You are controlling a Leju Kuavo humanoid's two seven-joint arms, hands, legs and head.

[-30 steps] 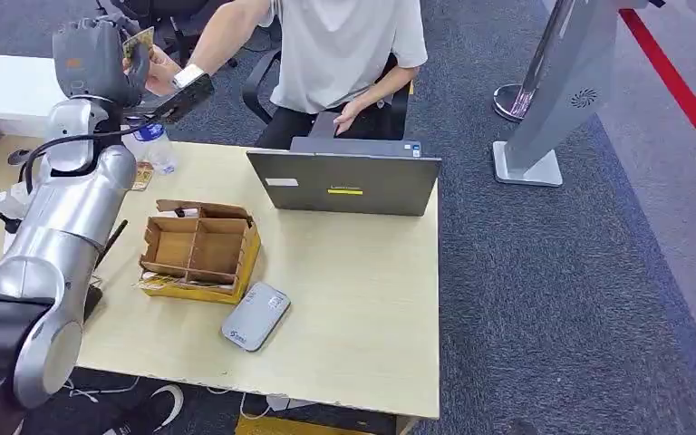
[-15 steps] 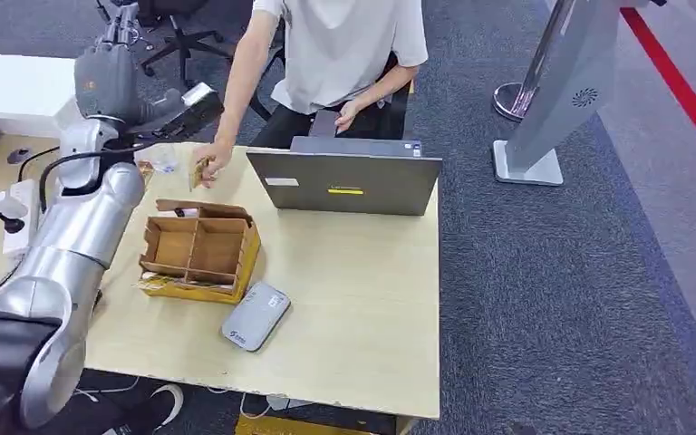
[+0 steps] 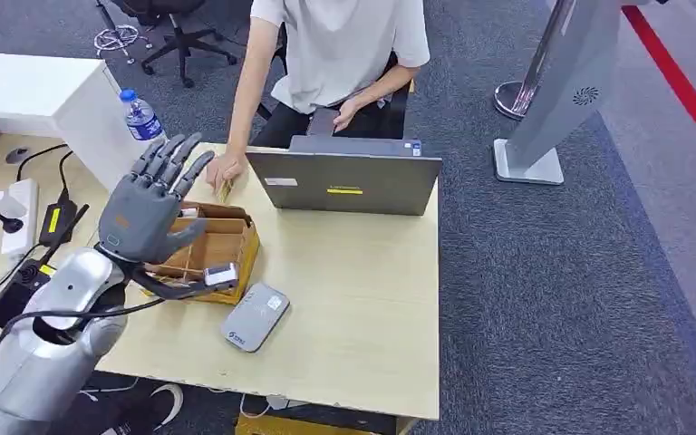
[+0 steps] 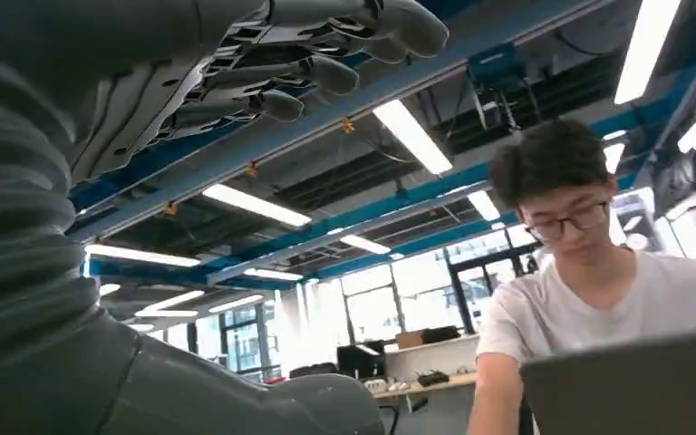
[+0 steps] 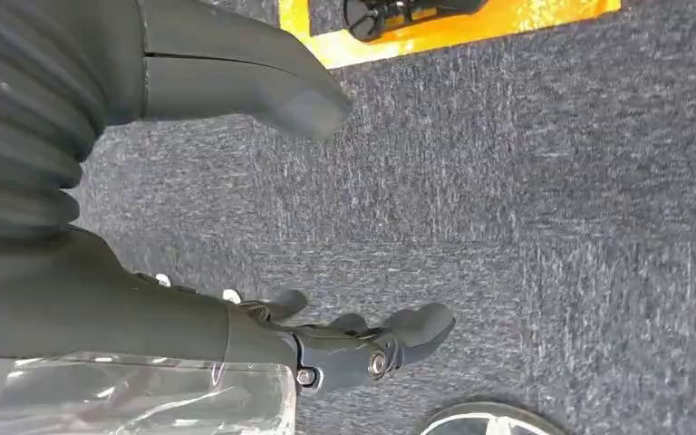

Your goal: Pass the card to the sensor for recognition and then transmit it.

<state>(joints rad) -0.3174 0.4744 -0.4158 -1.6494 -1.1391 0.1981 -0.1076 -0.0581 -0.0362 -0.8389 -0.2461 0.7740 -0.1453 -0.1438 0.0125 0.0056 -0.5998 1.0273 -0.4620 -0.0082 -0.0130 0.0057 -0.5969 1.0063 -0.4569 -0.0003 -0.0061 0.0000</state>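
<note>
My left hand [image 3: 148, 210] hovers open with fingers spread and nothing in it, above the cardboard box [image 3: 222, 246]. In the left wrist view the same left hand [image 4: 263, 77] points up toward the ceiling lights. A person's hand [image 3: 220, 169] rests on the table by the laptop, with a sliver of the yellowish card [image 3: 225, 190] under it. The grey card sensor [image 3: 256, 315] lies flat on the table in front of the box. My right hand [image 5: 190, 317] hangs empty over the carpet, fingers apart.
A laptop [image 3: 344, 181] stands open at the table's far edge, with the person seated behind it. A water bottle [image 3: 140, 113] stands at the far left. A power strip and cables [image 3: 27, 204] lie on the left. A grey stand [image 3: 562, 100] is on the carpet to the right.
My left arm has come down from high at the far left to above the box, now empty. The person took the card from it and lowered it to the table.
</note>
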